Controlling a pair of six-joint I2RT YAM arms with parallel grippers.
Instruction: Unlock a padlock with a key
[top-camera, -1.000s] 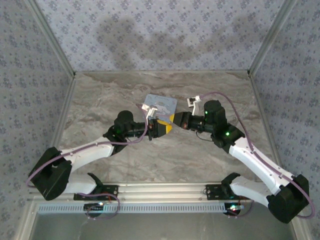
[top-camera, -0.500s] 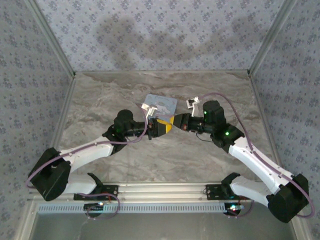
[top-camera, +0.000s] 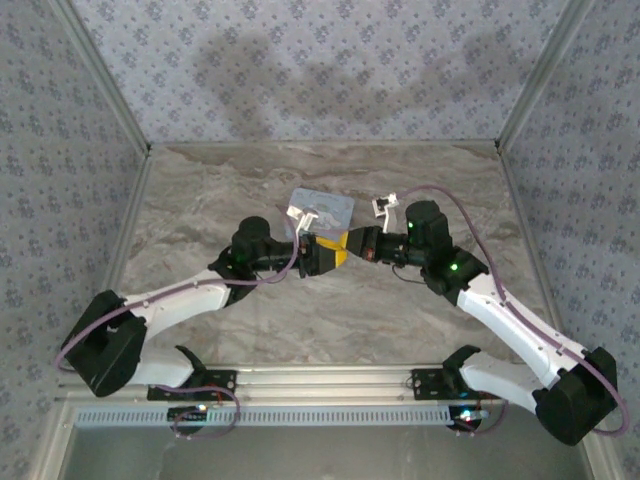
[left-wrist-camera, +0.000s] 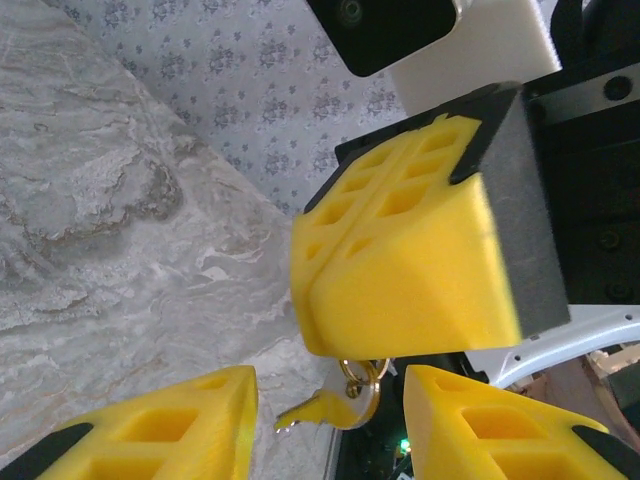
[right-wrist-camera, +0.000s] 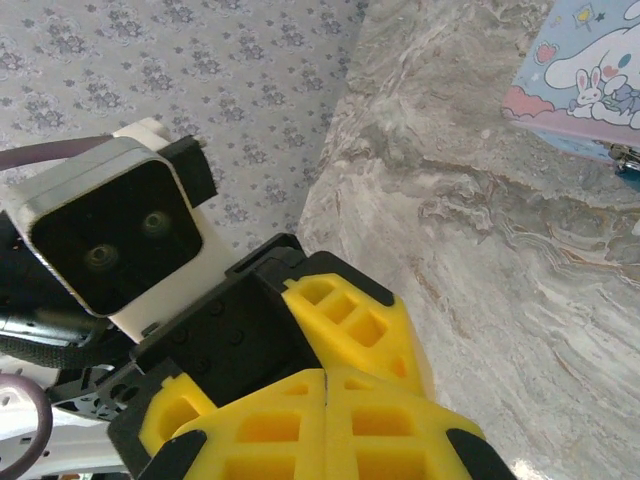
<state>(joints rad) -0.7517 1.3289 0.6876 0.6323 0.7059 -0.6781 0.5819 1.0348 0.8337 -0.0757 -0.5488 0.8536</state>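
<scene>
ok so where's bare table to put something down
Bare table lies between the tin and the left wall, and in the near strip ahead of the base rail. It is crowded mid-table, where the left hand and right hand meet beside the tin.

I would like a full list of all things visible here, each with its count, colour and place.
table: one, grey marble, under everything
tin: one, light blue with a white cartoon figure, on the table, beyond the grippers
key: one, gold, on a ring, hanging under the right gripper
walls: blue-grey flower pattern, around the table
left gripper: one, yellow fingers, open, key seen between them
right gripper: one, yellow fingers, shut
</scene>
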